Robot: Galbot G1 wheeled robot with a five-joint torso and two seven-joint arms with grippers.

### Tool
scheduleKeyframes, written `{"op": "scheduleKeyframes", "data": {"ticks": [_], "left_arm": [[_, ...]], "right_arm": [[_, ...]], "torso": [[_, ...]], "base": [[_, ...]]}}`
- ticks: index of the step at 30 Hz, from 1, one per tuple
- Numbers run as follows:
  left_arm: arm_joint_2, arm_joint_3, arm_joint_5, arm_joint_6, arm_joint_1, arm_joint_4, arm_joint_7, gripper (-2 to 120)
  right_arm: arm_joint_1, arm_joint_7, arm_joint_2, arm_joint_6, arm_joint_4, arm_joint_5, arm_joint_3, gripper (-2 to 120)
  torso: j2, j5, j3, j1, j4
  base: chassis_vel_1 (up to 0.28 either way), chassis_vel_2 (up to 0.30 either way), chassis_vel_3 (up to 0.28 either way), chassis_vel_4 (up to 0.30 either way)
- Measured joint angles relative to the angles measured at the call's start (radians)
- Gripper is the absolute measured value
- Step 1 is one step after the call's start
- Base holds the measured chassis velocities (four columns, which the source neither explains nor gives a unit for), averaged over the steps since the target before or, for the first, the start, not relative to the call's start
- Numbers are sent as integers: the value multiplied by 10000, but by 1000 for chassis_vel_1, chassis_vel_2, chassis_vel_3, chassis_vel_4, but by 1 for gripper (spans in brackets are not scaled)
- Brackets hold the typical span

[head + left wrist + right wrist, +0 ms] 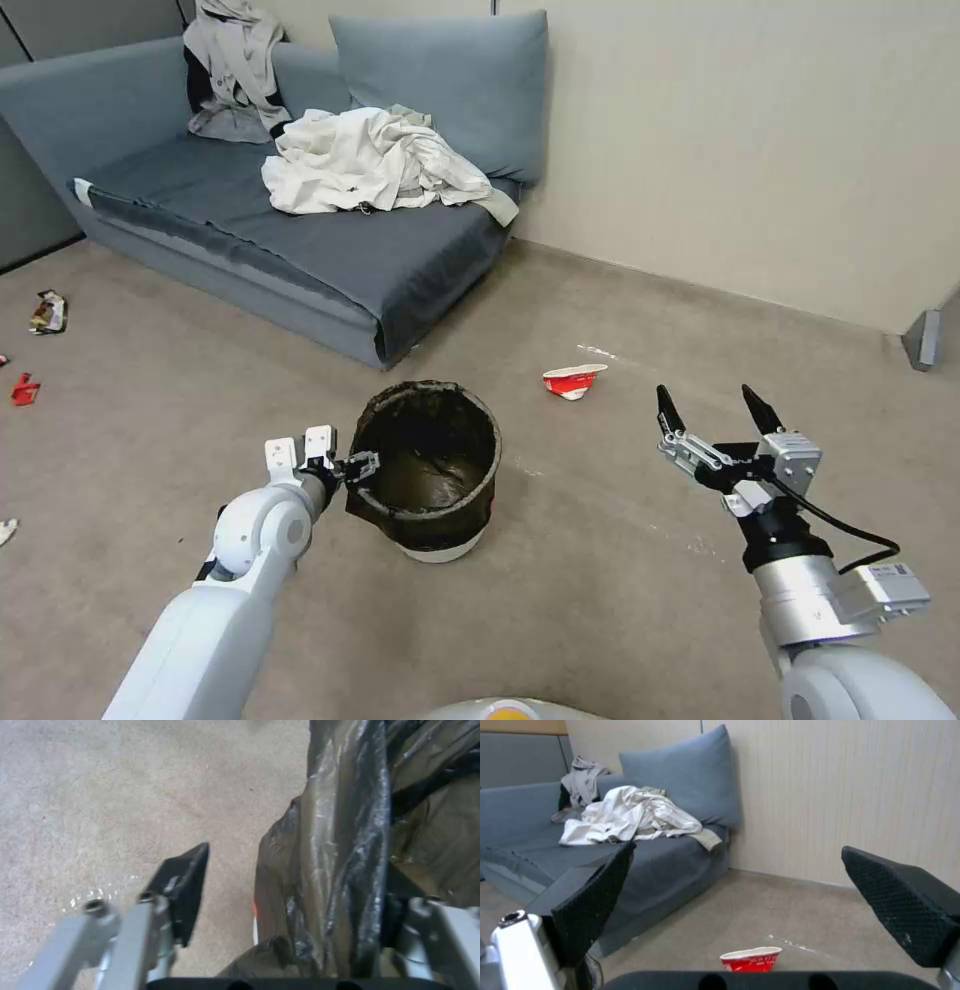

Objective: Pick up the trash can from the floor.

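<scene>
Bare floor (600,560) surrounds trash can (428,470); left end effector (352,468) straddles its rim.

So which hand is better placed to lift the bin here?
Left. The left hand is open at the rim of the small round white plastic bin with the dark bag, one finger outside the bagged rim. The right hand is open in the air, apart from the bin.
</scene>
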Motion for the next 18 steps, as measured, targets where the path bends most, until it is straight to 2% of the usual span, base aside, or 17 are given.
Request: {"op": "scheduleKeyframes", "data": {"ticks": [3, 5, 7, 9, 11, 15, 18], "left_arm": [[-4, -39, -63, -4, -1, -2, -34, 44], [-4, -42, -77, -11, -1, -7, -44, 41], [-6, -70, -194, -72, -2, -36, -114, 29], [-6, -81, -217, -88, -3, -43, -126, 28], [-6, -120, -345, -230, -9, -74, -197, 16], [12, -175, -554, -286, -23, -141, -272, 5], [39, -209, -767, -286, -35, -186, -351, 5]], "right_arm": [[-14, 0, 1, 12, 0, 0, 0, 100], [-15, -1, 1, 15, 1, 0, 0, 100], [-19, 0, 0, 21, 1, 0, 0, 100], [-20, 0, 0, 22, 1, 0, 0, 100], [-21, 0, -2, 23, 1, 0, -1, 100], [-21, 0, -3, 26, 2, -3, -5, 100], [-23, 0, -5, 28, 1, -5, -7, 100]], "torso": [[0, -1, 0, 0, 0], [0, -1, 0, 0, 0], [0, -4, 0, 0, 0], [-1, -4, 0, 0, -1], [0, -3, 0, -1, -1], [0, -3, 1, -1, -1], [0, 0, 1, 0, 0]], "base": [[0, 0, 0, 0], [0, 0, 0, 0], [0, 0, 0, 0], [0, 0, 0, 0], [0, 0, 0, 0], [0, 0, 0, 0], [0, 0, 0, 0]]}}
